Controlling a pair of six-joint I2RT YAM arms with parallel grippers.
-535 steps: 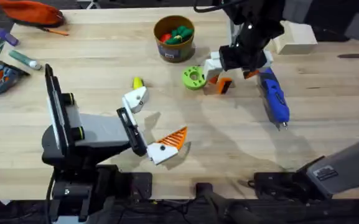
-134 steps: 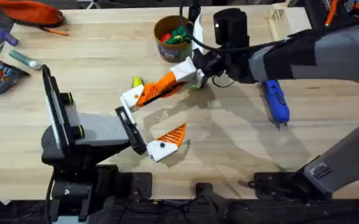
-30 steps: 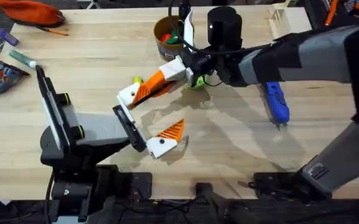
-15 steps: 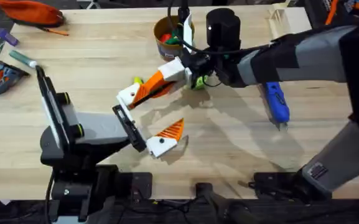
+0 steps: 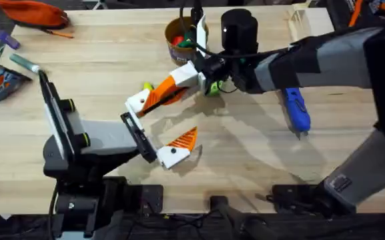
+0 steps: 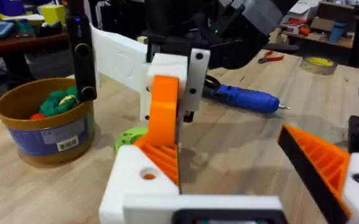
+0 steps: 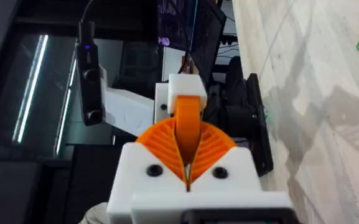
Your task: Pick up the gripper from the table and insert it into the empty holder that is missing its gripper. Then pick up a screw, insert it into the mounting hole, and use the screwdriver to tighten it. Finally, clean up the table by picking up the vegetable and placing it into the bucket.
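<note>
My right gripper [image 5: 173, 85] was clamped on the gripper [image 5: 157, 97], the orange ribbed finger, which I held reached across the table with its far end against the holder [image 5: 139, 103], the bare white jaw block of my left gripper [image 5: 157, 128], whose jaws stood wide apart. From my left wrist the orange piece [image 6: 164, 107] stood upright just over the white block [image 6: 129, 180], seemingly not fully seated. I judged the danger to be a skewed entry: if I pushed while it was tilted, it could jam or slip from my pads and drop to the table [image 5: 245, 160]. A hard push could also shove the left arm aside. The vegetable [image 5: 147, 87] lay just beside the joint and could be knocked. The screwdriver [image 5: 295, 111] and the bucket [image 5: 179, 40] stood apart, out of harm.
</note>
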